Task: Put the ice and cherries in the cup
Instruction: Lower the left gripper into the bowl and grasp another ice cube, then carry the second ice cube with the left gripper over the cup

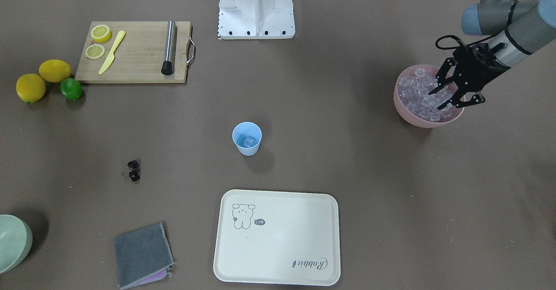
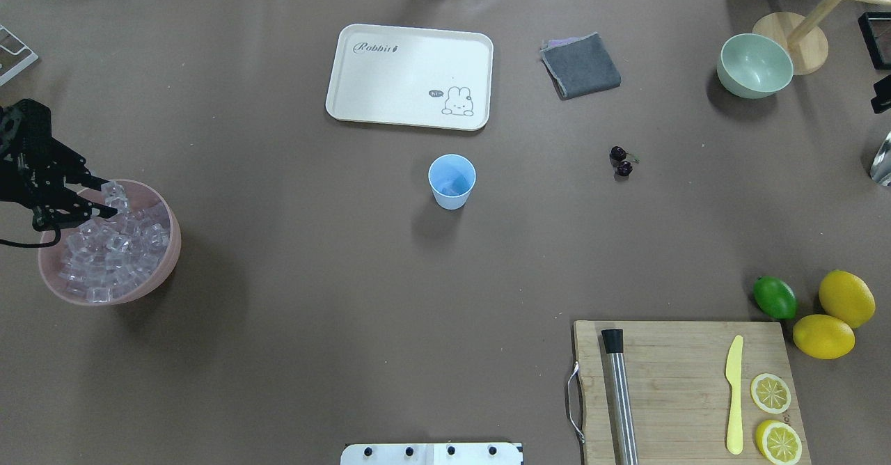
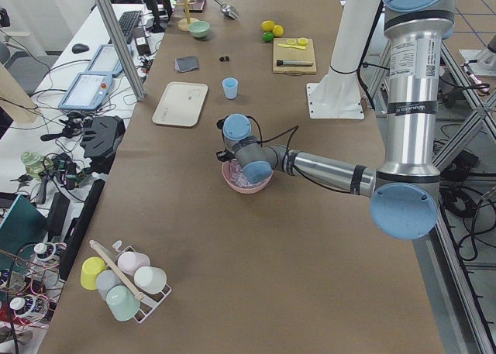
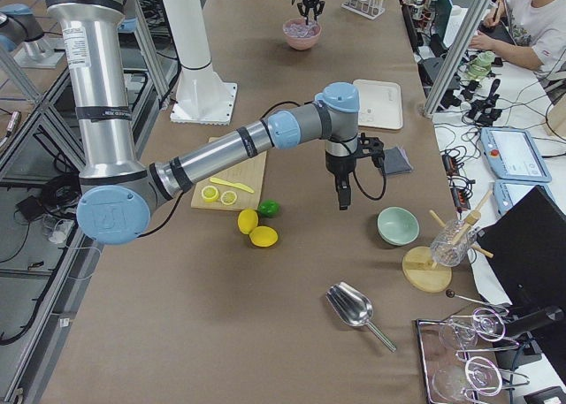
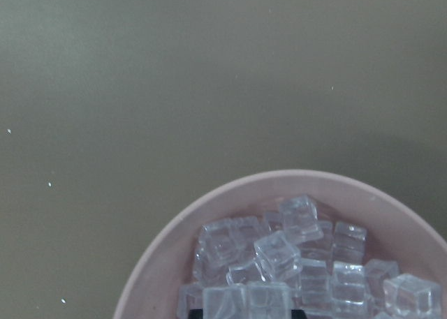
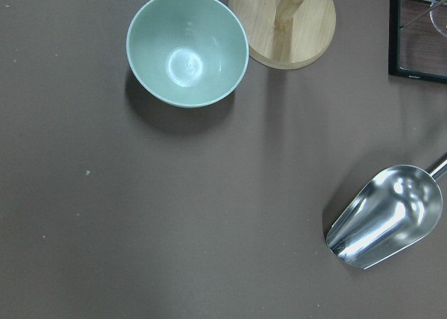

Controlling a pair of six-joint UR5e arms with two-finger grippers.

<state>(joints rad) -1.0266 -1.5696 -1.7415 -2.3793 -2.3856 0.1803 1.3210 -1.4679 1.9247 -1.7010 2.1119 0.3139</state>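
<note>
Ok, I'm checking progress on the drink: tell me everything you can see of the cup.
The cup is a small light blue tumbler, plastic-looking, tapered toward its base, plain and handleless. It stands upright and open near the middle of the brown table, apart from everything else. At least one clear ice cube lies inside on its bottom; nothing else shows in it.

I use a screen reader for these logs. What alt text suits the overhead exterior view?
The left gripper reaches in from the left edge over a pink bowl heaped with ice. The light blue cup stands mid-table, the cherries to its right, a cream tray beyond it and a cutting board at lower right.
</note>
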